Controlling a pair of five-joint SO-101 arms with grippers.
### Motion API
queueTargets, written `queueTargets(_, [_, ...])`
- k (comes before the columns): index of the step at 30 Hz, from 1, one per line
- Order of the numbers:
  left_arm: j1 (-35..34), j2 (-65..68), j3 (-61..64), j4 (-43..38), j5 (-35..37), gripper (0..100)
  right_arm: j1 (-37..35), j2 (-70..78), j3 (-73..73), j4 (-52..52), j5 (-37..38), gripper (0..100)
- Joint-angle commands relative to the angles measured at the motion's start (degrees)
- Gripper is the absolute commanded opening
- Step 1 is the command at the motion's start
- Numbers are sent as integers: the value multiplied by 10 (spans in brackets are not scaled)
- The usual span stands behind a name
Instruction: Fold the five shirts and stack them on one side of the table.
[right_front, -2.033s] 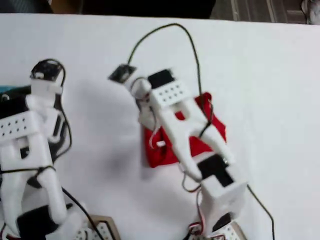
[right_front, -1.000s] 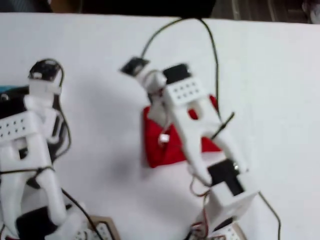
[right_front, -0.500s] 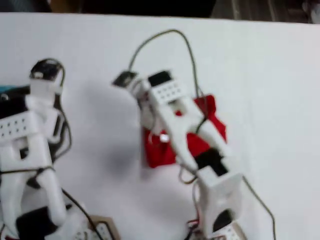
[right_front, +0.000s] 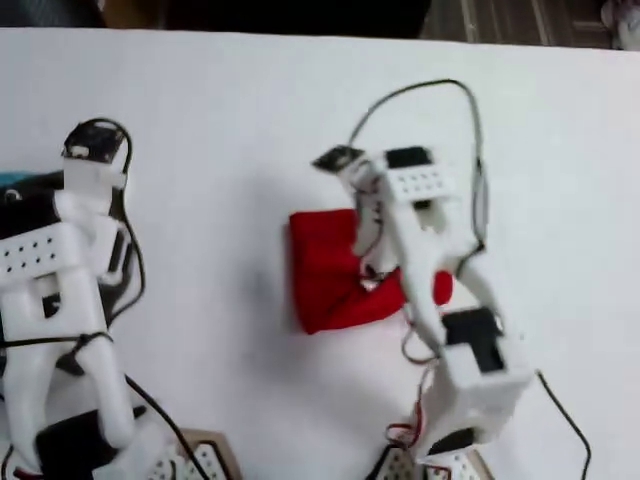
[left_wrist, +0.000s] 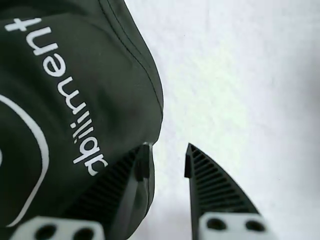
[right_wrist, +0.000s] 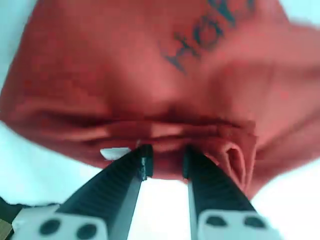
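Note:
A red shirt (right_front: 330, 275) lies in a rough folded block at the table's middle; part of it (right_front: 442, 287) pokes out to the right behind the arm. My right gripper (right_wrist: 166, 161) points down at its bunched edge (right_wrist: 150, 75), open by a narrow gap, fingertips against the fold. In the high view the right gripper (right_front: 372, 268) sits over the shirt's right half. A black shirt (left_wrist: 60, 100) with white print lies at the table's left edge (right_front: 25, 195). My left gripper (left_wrist: 166, 160) stands open at its hem, one finger over the cloth, one over bare table.
The white table (right_front: 200, 100) stretches wide behind and between the arms. A teal strip (right_front: 10, 178) shows at the left edge beside the black shirt. A black cable (right_front: 450, 95) loops above the right arm. Both arm bases stand at the near edge.
The right arm swung back and forth, then to the right. The red shirt went from a crumpled heap under the arm to a flatter block showing on its left. The left arm kept still.

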Motion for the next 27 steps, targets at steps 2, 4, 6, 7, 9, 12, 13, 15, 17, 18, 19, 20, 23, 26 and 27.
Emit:
queueTargets(2, [5,-22,-7,-8,2,139,25,-153,91,-3,8,112])
queueTargets(4, [11,-22,-6,-8,2,139,25,-202,133,-4,8,112])
queueTargets(6, [20,-22,-3,-6,2,139,23,-247,151,-4,8,112])
queueTargets(7, [24,-22,-2,-4,2,139,23,-268,150,-5,8,112])
queueTargets(9, [30,-22,-2,-4,2,139,23,-305,136,-29,5,112])
queueTargets(12, [40,-22,-2,-5,2,139,22,-318,120,-94,-4,112])
queueTargets(13, [44,-22,-2,-7,2,139,22,-312,119,-113,-19,113])
queueTargets(15, [55,-22,-3,-7,2,139,21,-278,128,-130,-44,113])
queueTargets(17, [66,-22,-3,-7,2,139,16,-236,145,-128,-45,113])
queueTargets(18, [69,-22,-3,-7,2,139,18,-216,151,-123,-40,113])
queueTargets(19, [71,-22,-3,-7,2,139,23,-202,156,-121,-34,113])
queueTargets(20, [71,-22,-3,-7,2,139,30,-191,156,-121,-33,113])
queueTargets(23, [71,-21,-3,-7,2,139,48,-161,157,-118,-33,113])
queueTargets(26, [71,-21,-2,-7,2,139,65,-145,153,-92,-33,113])
queueTargets(27, [71,-21,-2,-7,2,139,71,-149,148,-82,-33,113])
